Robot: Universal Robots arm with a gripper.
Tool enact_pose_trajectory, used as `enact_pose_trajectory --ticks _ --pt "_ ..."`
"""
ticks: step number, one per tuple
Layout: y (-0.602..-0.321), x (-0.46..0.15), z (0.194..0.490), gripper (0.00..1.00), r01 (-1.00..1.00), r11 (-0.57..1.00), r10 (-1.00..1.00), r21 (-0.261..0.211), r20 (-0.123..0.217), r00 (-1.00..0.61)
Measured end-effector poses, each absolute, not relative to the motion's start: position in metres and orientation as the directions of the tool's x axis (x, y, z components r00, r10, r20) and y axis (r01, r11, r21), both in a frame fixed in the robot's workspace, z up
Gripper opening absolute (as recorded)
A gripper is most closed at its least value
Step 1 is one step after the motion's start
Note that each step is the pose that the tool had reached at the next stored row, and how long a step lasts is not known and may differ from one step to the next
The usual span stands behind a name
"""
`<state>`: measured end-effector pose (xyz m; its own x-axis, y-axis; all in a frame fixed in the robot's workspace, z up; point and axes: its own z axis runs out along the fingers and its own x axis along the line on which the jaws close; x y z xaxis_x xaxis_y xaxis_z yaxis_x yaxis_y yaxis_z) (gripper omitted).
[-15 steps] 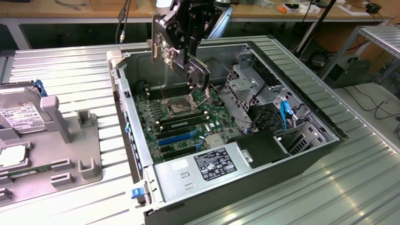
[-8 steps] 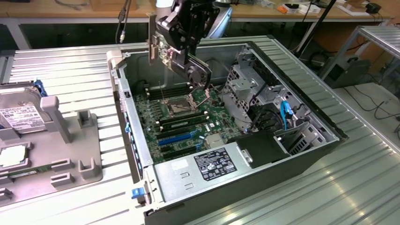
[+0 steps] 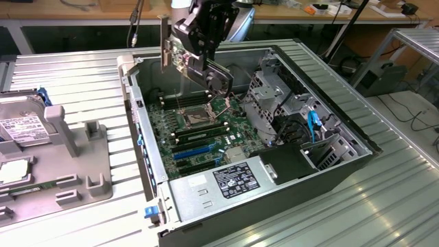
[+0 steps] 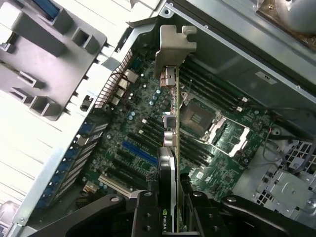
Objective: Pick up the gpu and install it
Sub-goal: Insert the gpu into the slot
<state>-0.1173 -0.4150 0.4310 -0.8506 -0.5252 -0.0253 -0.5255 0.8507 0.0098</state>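
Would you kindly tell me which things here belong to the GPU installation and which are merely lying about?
Belonging to the job: gpu, gripped by the gripper above the open computer case; motherboard with its blue slot.
Lying about: hard drive and grey holder at the exterior view's left; power supply inside the case.

I see an open computer case (image 3: 288, 216) lying on the ribbed metal tabletop (image 3: 384, 195), near its middle. Inside it the green motherboard (image 3: 164, 123) (image 4: 143, 128) faces up, with a bare CPU socket (image 3: 195, 117) (image 4: 197, 112), memory sticks (image 3: 202, 133) just beside the socket, and a blue slot (image 3: 192, 152) (image 4: 140, 153). A labelled power supply (image 3: 219, 182) fills the case's near corner. A blue cable (image 3: 314, 123) hangs by the drive bays. Toward the exterior view's left edge of the tabletop stands a grey fixture (image 3: 82, 154) (image 4: 44, 64) with a hard drive (image 3: 20, 126).
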Motion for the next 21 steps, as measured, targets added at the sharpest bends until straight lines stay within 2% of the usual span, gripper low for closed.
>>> enact_pose_trajectory --ticks 21 --pt "-0.4150 -0.1173 0.4309 0.27 -0.649 0.761 -0.648 0.010 -0.025 -0.761"
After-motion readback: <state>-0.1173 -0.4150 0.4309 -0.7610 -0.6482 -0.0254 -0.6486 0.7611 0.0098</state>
